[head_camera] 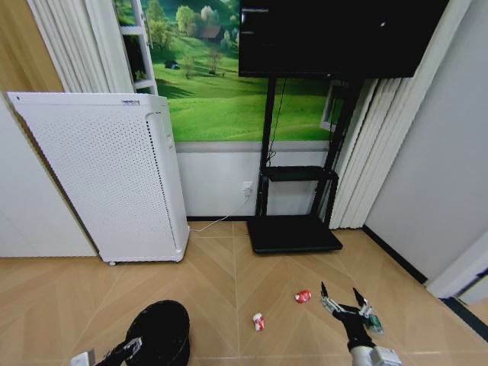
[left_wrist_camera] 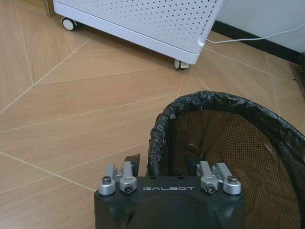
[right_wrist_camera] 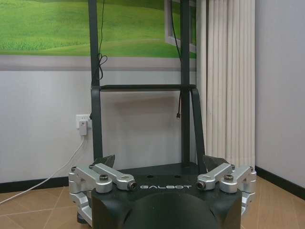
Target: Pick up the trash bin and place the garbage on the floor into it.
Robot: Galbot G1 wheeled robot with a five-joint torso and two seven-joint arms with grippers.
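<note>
The trash bin [head_camera: 162, 332] sits low at the robot's left, its bag-lined rim between the closing jaws of the left gripper [left_wrist_camera: 167, 164], one finger inside and one outside, so it can be carried along as a catcher. On the floor [head_camera: 229, 282] ahead lie a red-and-white wrapper [head_camera: 258, 322] and a small red packet [head_camera: 303, 296]. The right gripper [head_camera: 341, 299] is held level well above the floor, jaws spread wide, a green-labelled bottle [head_camera: 374, 323] just beside it.
</note>
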